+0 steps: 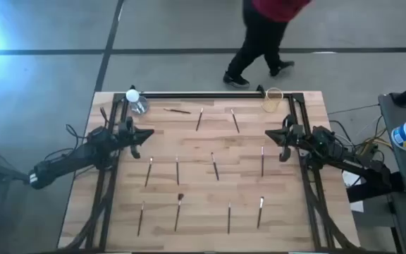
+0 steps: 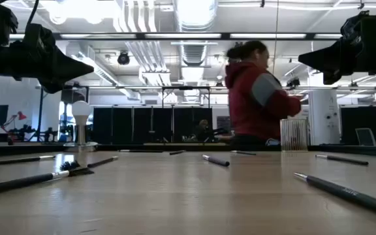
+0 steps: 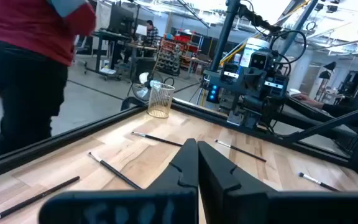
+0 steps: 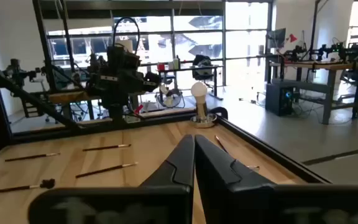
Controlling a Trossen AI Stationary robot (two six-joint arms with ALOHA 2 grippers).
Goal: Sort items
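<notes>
1. High view: about a dozen thin dark items lie scattered across the wooden table, in loose rows from far edge to near edge. The left gripper hangs over the table's left side, fingers pressed together and empty. The right gripper hangs over the right side, also pressed together and empty. A person walks beyond the far edge.
2. Low view: items lie flat on the table; both grippers hang well above them.
3. Left wrist view: closed fingers; a clear cup stands at the far corner.
4. Right wrist view: closed fingers; items lie to the left.
</notes>
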